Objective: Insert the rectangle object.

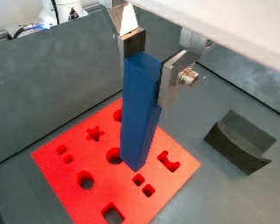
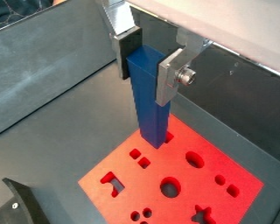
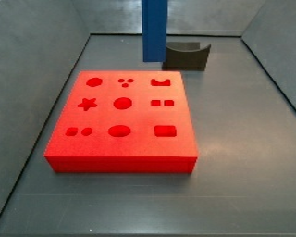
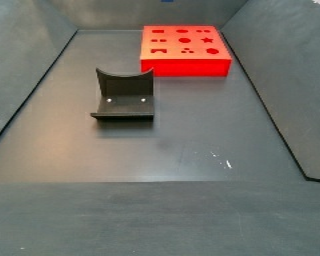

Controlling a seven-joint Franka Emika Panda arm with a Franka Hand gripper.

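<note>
While the red block (image 3: 119, 111) lies flat on the counter (image 3: 237, 176) at the left of a side view, its shaped cut-outs face upward, presumably so that pieces can be lowered straight in; further right the rectangle object (image 3: 154, 30) is seen hanging upright above the block's far edge, clear of it; beyond it the dark grey holder (image 3: 187, 55) is left standing apart. In both wrist views the hand (image 1: 150, 68) is closed on the bar's upper end, a silver finger (image 1: 177, 77) pressed to each side; the bar extends straight below the hand, probably held vertical for insertion; its lower end is not yet in any opening.
</note>
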